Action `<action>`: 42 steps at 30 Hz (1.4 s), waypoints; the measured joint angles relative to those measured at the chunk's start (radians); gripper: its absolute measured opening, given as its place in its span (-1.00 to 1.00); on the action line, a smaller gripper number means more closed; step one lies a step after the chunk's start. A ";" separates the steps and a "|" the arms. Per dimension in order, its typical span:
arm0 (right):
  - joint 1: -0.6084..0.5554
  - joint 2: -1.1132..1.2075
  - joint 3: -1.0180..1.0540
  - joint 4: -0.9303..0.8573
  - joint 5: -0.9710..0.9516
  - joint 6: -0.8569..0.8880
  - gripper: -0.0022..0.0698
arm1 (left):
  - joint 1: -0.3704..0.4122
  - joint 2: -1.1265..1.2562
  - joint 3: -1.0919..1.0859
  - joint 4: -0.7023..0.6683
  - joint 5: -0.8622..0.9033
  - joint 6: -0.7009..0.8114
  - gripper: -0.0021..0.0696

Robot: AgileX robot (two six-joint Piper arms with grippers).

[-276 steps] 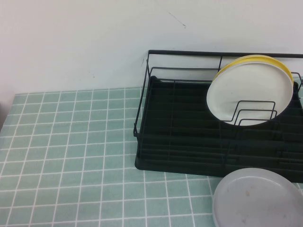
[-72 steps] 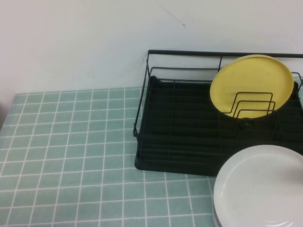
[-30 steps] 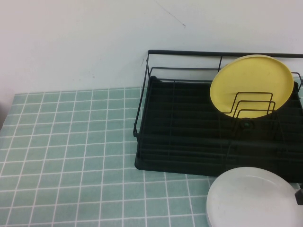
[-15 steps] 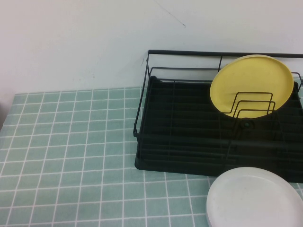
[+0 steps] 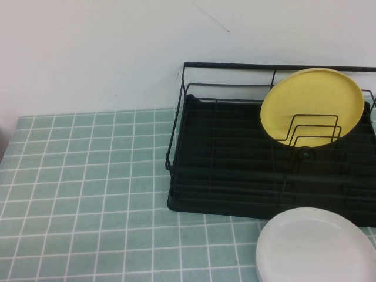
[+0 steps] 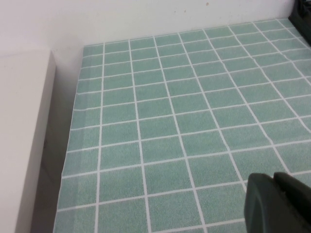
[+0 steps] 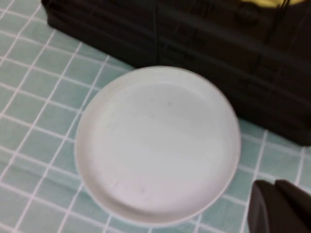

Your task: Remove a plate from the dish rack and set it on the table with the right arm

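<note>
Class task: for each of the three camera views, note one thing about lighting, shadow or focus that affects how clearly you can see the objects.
High view: even, soft light; the dish rack reads as a dark mass. Left wrist view: the left claw is a blurred dark shape over sharp table tiles. Right wrist view: the white plate looks soft, without glare; the right claw is out of focus.

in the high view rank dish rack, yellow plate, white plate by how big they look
1. Dish rack, by far the largest.
2 and 3. Yellow plate and white plate look alike; the white one is cropped and nearer the camera, so no ranking.
</note>
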 joint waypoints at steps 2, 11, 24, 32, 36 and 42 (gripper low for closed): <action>0.002 -0.023 0.000 -0.010 -0.021 -0.015 -0.94 | 0.000 0.000 0.000 0.000 0.000 0.000 -0.95; 0.025 -0.286 0.340 -0.052 -0.586 -0.059 -0.94 | 0.000 0.000 0.000 0.000 0.000 0.000 -0.95; 0.023 -0.589 0.678 -0.044 -0.801 -0.063 -0.94 | 0.000 0.000 0.000 0.000 0.000 0.000 -0.95; 0.022 -0.593 0.678 -0.038 -0.720 -0.061 -0.94 | 0.000 0.000 0.000 0.000 0.000 -0.002 -0.95; 0.022 -0.593 0.678 -0.038 -0.631 -0.061 -0.94 | 0.000 0.000 0.000 0.000 0.000 -0.002 -0.95; 0.022 -0.593 0.676 -0.065 -0.596 -0.057 -0.94 | 0.000 0.000 0.000 0.000 0.000 -0.002 -0.95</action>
